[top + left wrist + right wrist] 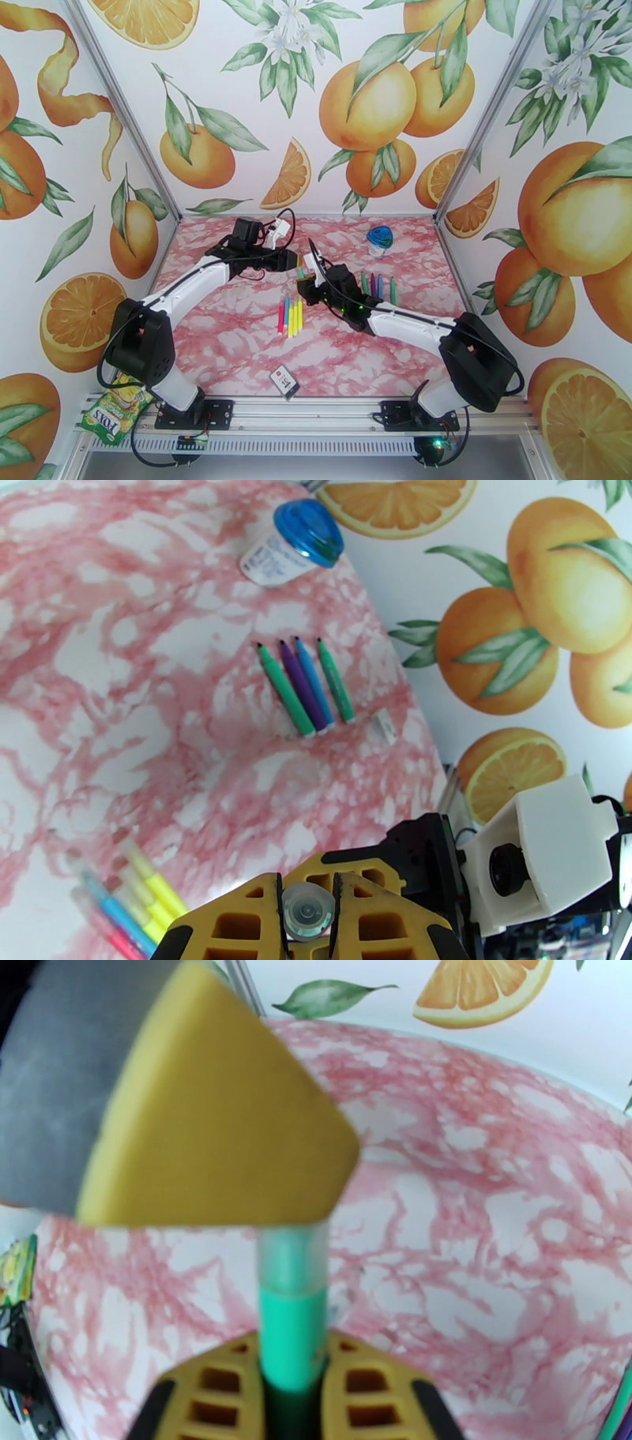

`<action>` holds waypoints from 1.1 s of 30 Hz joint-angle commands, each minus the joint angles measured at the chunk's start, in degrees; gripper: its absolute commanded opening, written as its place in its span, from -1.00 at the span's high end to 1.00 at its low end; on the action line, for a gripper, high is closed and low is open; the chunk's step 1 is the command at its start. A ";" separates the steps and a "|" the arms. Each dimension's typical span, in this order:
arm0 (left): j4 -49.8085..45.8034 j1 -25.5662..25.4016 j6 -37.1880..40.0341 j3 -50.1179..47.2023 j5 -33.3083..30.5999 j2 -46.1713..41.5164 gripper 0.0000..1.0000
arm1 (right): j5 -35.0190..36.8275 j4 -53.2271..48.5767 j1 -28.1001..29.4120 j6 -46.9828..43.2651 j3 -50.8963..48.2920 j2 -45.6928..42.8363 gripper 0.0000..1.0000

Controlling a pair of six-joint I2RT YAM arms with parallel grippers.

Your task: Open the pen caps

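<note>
Green pen (301, 274) held above mid tabletop (237, 347), long axis running straight btwn the two arms. Right fingers (336, 1386) clenched on barrel (292, 1339), left fingers (245, 906) clenched on its clear cap (294, 1256), cap end pointing at left arm.

A robot test booth: orange-print walls (261, 95), pink marbled tabletop (237, 347), aluminium rail (316, 412).

Orange-print walls (237, 95) around pink marble table (237, 347)
</note>
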 commanded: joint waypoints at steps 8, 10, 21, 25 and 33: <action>6.46 5.45 -5.34 3.85 -13.87 -1.44 1.00 | 0.77 -1.49 0.96 -1.73 -5.22 -3.14 1.00; 6.84 5.78 -5.52 3.91 -13.94 -1.65 1.00 | 0.77 -1.04 0.90 -1.52 -5.76 -3.15 1.00; 6.71 7.31 -9.34 4.22 -15.53 -1.59 1.00 | 1.34 1.25 1.05 -2.24 -8.19 -4.27 1.00; 6.88 8.07 -11.29 4.63 -15.46 -0.74 1.00 | 2.32 2.14 1.30 -2.69 -9.44 -4.97 1.00; 5.66 9.66 -12.98 8.06 -15.44 1.53 1.00 | 4.07 4.92 1.74 -3.09 -12.34 -6.79 1.00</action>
